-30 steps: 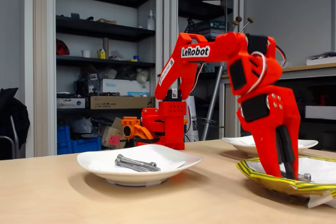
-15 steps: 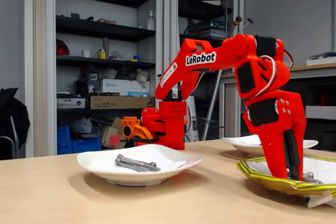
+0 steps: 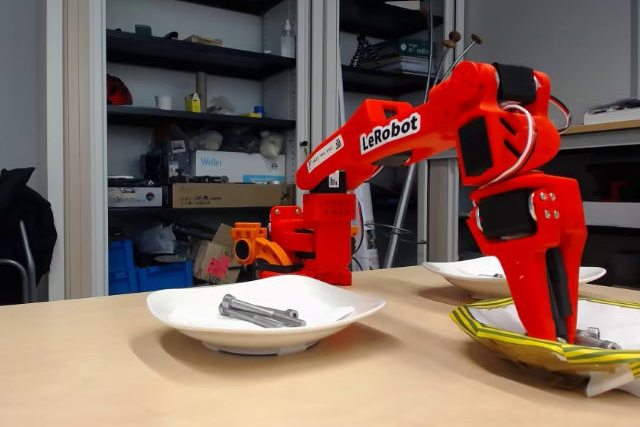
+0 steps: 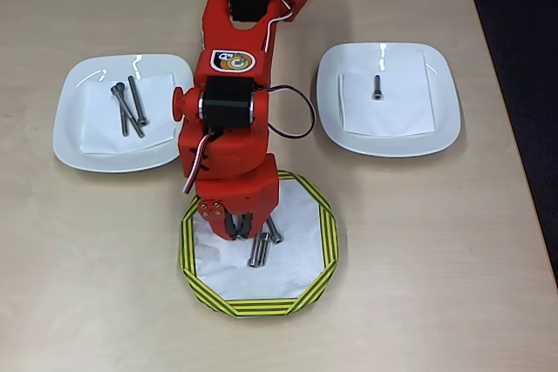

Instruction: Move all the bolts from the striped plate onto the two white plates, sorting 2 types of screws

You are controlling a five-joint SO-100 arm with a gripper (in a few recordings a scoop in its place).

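Gripper (image 4: 243, 226) down in striped plate (image 4: 324, 241), over heads of the bolts (image 4: 259, 248), likely lining up a pick; closed | left white plate (image 4: 70, 137): three long bolts (image 4: 129, 107) | right white plate (image 4: 445, 111): one short bolt (image 4: 377, 86), so sorted by length

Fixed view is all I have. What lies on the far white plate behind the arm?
Observer: Overhead, a single short bolt lies on that white plate.
Operator: What is on the striped plate?
Observer: Two long bolts lie side by side on the striped plate, with a smaller bolt just to their right.
Operator: Where is the pincer relative to them?
Observer: The pincer is down on the plate, just left of the long bolts' upper ends in the overhead view. It is closed.
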